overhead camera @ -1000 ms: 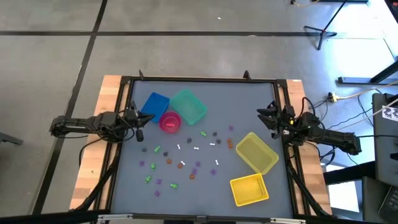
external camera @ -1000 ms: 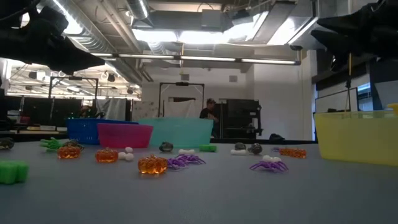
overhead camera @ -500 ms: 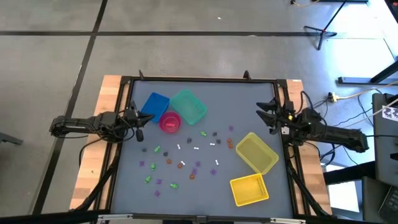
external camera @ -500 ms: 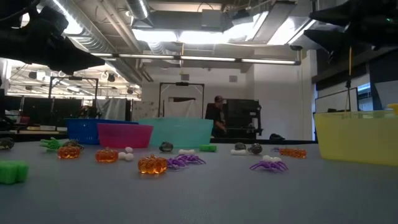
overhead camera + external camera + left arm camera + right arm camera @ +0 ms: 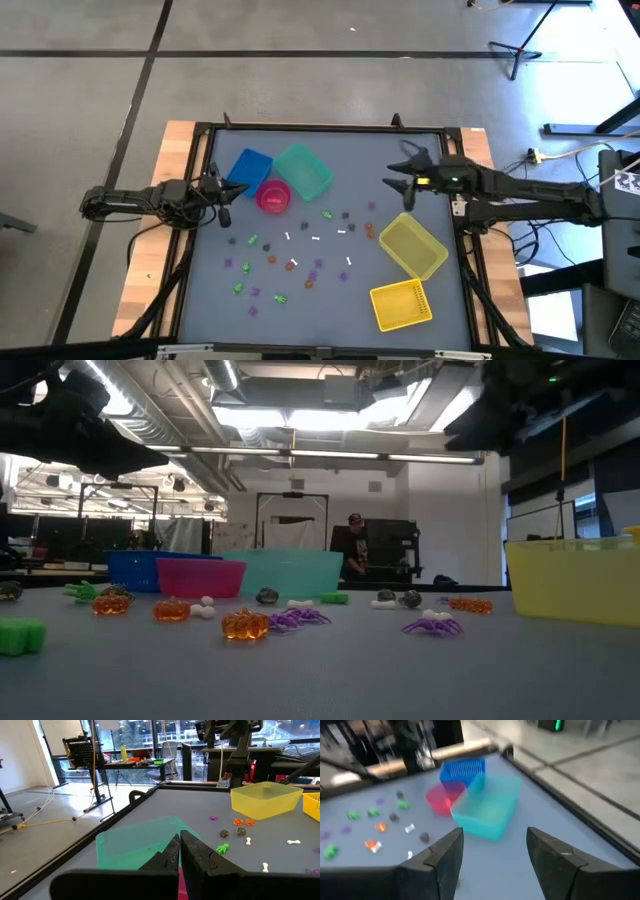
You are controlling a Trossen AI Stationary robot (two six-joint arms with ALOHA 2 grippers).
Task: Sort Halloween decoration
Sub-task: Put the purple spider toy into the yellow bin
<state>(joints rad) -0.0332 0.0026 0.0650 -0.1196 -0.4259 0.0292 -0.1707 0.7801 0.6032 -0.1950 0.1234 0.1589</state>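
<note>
The Halloween decoration [image 5: 300,250] is a scatter of tiny purple, orange, green, white and dark trinkets lying on the grey table top, also in the low view [image 5: 245,623]. My right gripper [image 5: 398,168] hangs open above the table's far right part, clear of everything, beyond the yellow bin [image 5: 412,244]; its wrist view [image 5: 495,850] looks toward the teal bin [image 5: 487,812]. My left gripper [image 5: 222,190] waits shut at the left edge beside the pink bin [image 5: 273,197]; its shut fingers [image 5: 179,847] point level across the table.
A blue bin [image 5: 248,168], a teal bin [image 5: 303,170] and the pink bin stand at the far left. A yellow basket [image 5: 400,304] sits near the front right. A raised frame [image 5: 320,127] rims the table. A person [image 5: 355,550] stands far back in the room.
My right gripper has moved from its place at the table's right edge and reached out toward the table's left, over the far right part of the top, tipping downward. Its fingers stand wider apart than before. The trinkets and bins lie as they did.
</note>
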